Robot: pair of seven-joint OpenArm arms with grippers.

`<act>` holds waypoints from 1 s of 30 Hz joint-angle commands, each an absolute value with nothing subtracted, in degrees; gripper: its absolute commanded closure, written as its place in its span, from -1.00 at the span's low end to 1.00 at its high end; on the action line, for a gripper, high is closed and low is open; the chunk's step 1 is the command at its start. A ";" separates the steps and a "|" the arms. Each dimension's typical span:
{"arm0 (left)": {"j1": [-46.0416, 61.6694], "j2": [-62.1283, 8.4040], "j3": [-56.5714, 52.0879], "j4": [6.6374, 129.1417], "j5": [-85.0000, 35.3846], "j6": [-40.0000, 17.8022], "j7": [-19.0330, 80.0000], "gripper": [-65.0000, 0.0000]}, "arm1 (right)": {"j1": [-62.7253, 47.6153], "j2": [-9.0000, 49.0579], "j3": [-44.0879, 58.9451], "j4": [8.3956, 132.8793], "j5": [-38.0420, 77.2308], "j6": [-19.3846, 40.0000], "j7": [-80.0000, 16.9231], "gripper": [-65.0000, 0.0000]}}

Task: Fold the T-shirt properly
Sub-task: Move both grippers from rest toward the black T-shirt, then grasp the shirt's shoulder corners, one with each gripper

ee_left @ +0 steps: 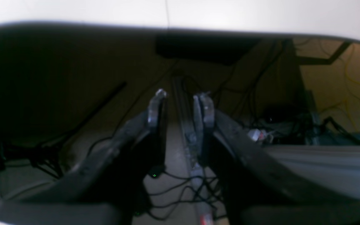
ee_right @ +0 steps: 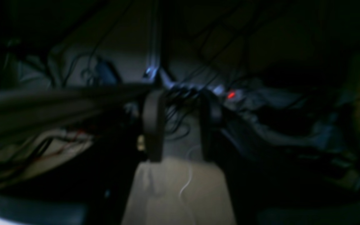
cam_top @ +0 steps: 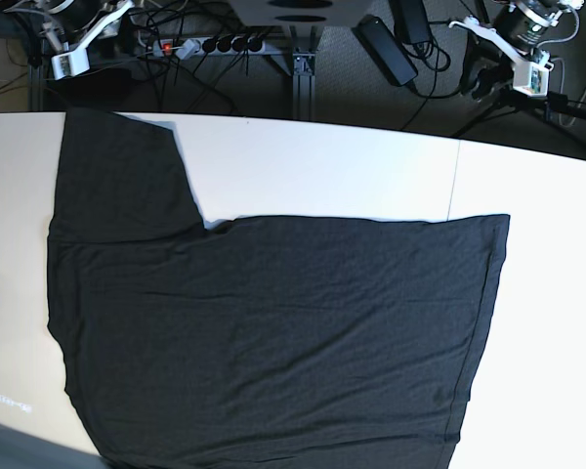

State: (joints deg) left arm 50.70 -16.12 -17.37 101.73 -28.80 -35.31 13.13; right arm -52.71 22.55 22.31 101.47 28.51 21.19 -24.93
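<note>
The black T-shirt (cam_top: 273, 332) lies spread flat on the white table (cam_top: 352, 166), plain side up, no print showing. One sleeve (cam_top: 127, 176) points to the table's far left edge and the hem (cam_top: 483, 322) runs down the right. Its near part is cut off by the frame. My left gripper (ee_left: 181, 97) is open and empty, beyond the table's far edge, on the arm at the top right of the base view (cam_top: 518, 59). My right gripper (ee_right: 181, 103) is open and empty, also off the table, on the arm at the top left (cam_top: 68, 49).
Behind the table's far edge lie a power strip (cam_top: 205, 44), a black adaptor (cam_top: 386, 49), loose cables and a metal frame post (cam_top: 303, 59). A seam (cam_top: 454, 176) crosses the tabletop on the right. The table's underside edge (ee_left: 180, 28) shows above the left gripper.
</note>
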 commanded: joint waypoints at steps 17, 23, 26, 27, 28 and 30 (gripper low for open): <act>54.46 -17.19 -21.50 109.40 -38.48 -36.69 19.18 0.04 | -42.02 31.64 37.54 94.32 38.83 20.60 -24.62 0.08; 54.61 -17.17 -21.50 109.40 -38.54 -36.69 19.75 0.04 | -36.71 32.21 37.21 85.19 44.21 22.85 -26.98 0.08; 54.61 -17.17 -21.50 109.40 -38.48 -36.71 19.77 0.04 | -35.73 32.23 36.14 84.64 46.37 23.73 -28.60 0.08; 54.63 -17.17 -21.50 109.40 -38.48 -36.71 19.79 0.04 | -35.73 32.23 35.42 84.64 47.03 24.43 -28.62 0.08; 54.63 -17.17 -21.50 109.40 -38.33 -36.69 19.81 0.04 | -35.70 32.21 34.44 84.64 47.72 24.47 -28.58 0.08; 54.63 -17.17 -21.50 109.40 -38.02 -36.69 20.01 0.04 | -35.57 32.16 32.03 84.62 48.25 24.45 -28.56 0.08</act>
State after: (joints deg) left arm 53.80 -16.69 -21.12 108.53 -37.54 -35.46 20.64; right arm -35.42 31.05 31.57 84.03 47.81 21.56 -28.34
